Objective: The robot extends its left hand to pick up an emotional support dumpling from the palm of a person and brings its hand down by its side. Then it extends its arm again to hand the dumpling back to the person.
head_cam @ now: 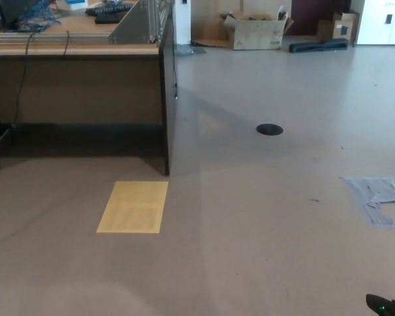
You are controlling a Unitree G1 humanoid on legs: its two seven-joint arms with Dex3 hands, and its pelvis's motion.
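Yellow sheet (pixel 133 207) lies on bare floor (pixel 263 217) beside desk (pixel 79 79); only the right hand's tip shows.

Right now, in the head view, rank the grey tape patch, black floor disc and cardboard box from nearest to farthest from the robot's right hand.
From the right hand, barely showing at the bottom-right corner:
1. Grey tape patch, on the right, just ahead.
2. Black floor disc, mid-floor.
3. Cardboard box, at the far wall.

The dumpling is out of view, as are the left hand and the person's palm. What seems to be the right hand (pixel 384 307) shows only a black tip with a green light at the lower right corner.
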